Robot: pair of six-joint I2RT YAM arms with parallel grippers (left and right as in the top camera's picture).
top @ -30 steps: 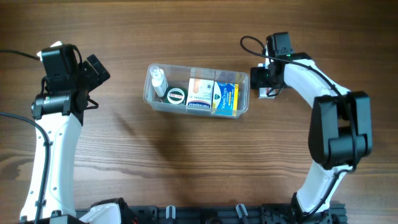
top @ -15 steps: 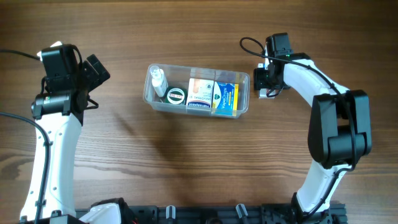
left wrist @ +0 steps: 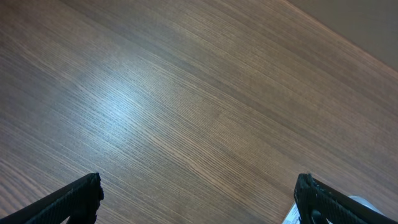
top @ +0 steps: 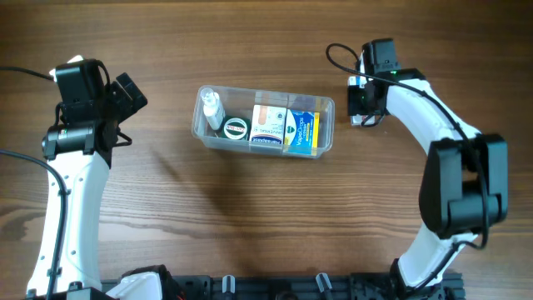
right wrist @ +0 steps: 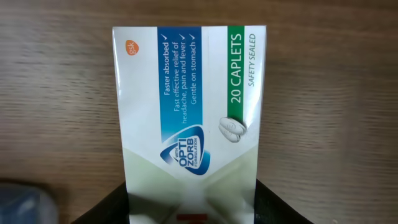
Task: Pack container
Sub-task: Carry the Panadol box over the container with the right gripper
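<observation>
The clear container lies on the table's middle in the overhead view. It holds a small white bottle, a round green tin, an orange-and-white box and a blue-and-yellow box. My right gripper is just right of the container's right end. It is shut on a white caplets box, whose sides sit between the fingers above bare wood. My left gripper is open and empty, well left of the container; its fingers are spread wide over bare wood.
The wooden table surrounds the container. A black cable loops beside the right wrist. A pale edge shows at the bottom right of the left wrist view, too little to identify.
My right gripper has risen slightly, with the caplets box still in it. The left arm has not moved.
</observation>
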